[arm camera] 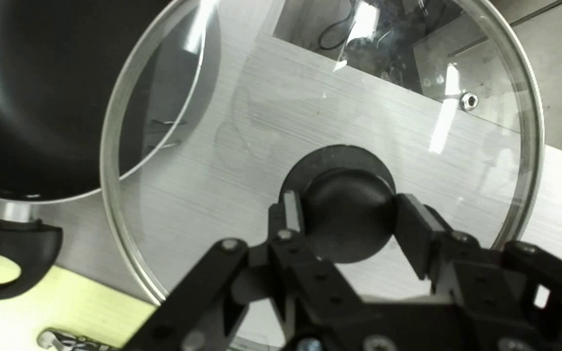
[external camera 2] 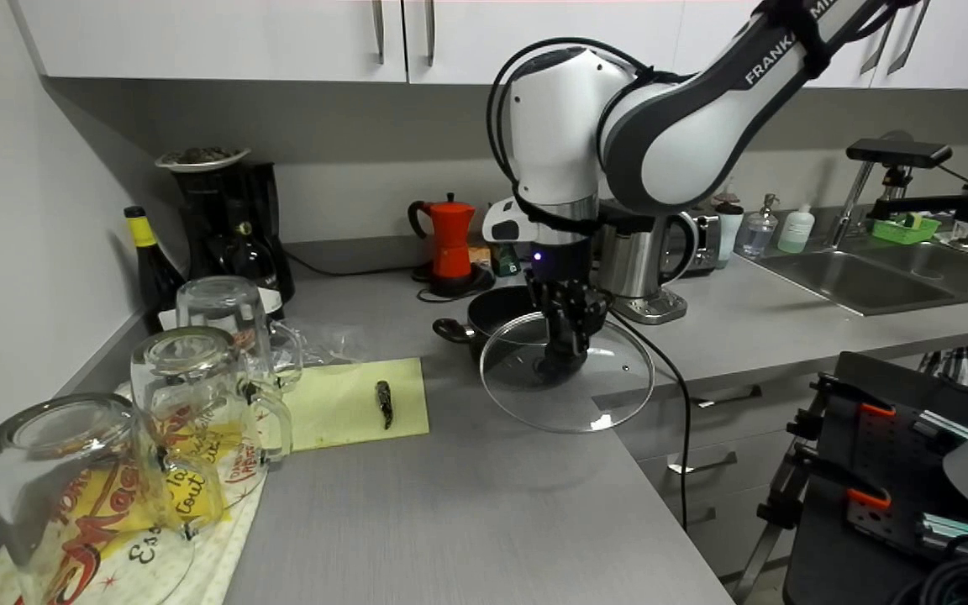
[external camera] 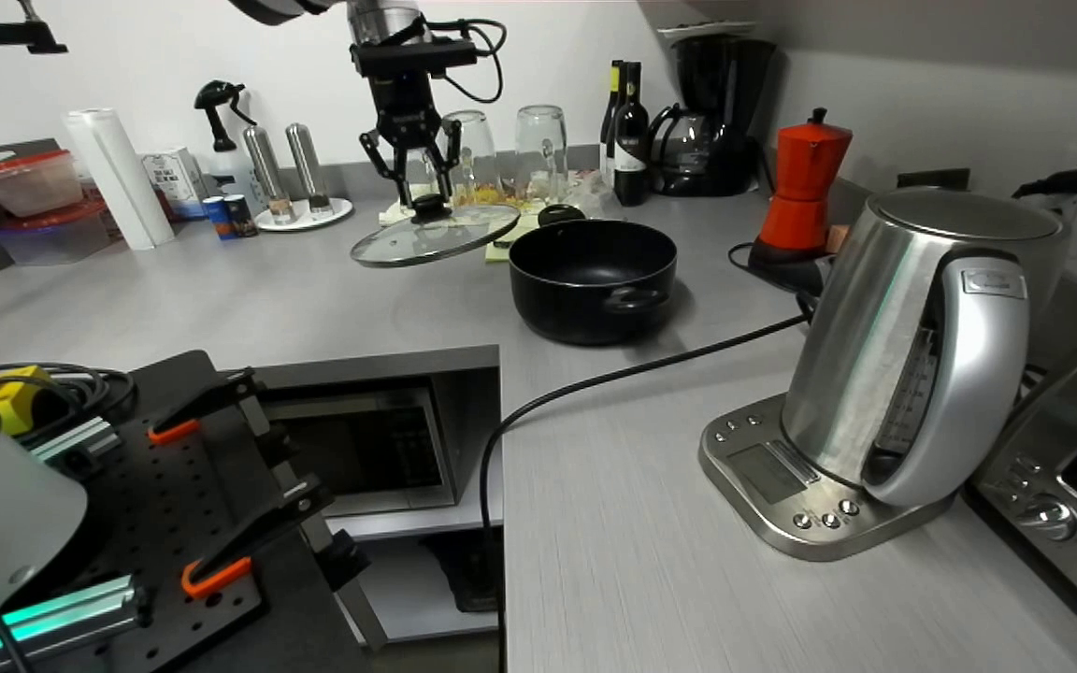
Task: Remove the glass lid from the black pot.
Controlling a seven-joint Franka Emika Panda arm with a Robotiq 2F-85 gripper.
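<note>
My gripper [external camera: 426,190] is shut on the black knob of the glass lid [external camera: 389,245]. It holds the lid in the air above the counter, slightly tilted. In the wrist view the fingers [arm camera: 348,209] press on both sides of the knob, and the clear disc with its metal rim [arm camera: 110,146] spreads around them. The black pot [external camera: 557,304] stands uncovered on the counter beside the lid. In an exterior view the lid [external camera 2: 551,412] and gripper [external camera 2: 566,349] partly hide the pot [external camera 2: 497,307]. The wrist view shows the pot's dark inside [arm camera: 42,97] at the left, partly under the lid.
A steel kettle [external camera: 875,355] and a black cable [external camera: 632,363] are near the pot. A red moka pot [external camera 2: 452,239] stands behind it. Upturned glass mugs [external camera 2: 72,470] and a yellow cloth [external camera 2: 324,416] lie to one side. The counter's edge [external camera 2: 669,521] runs close by.
</note>
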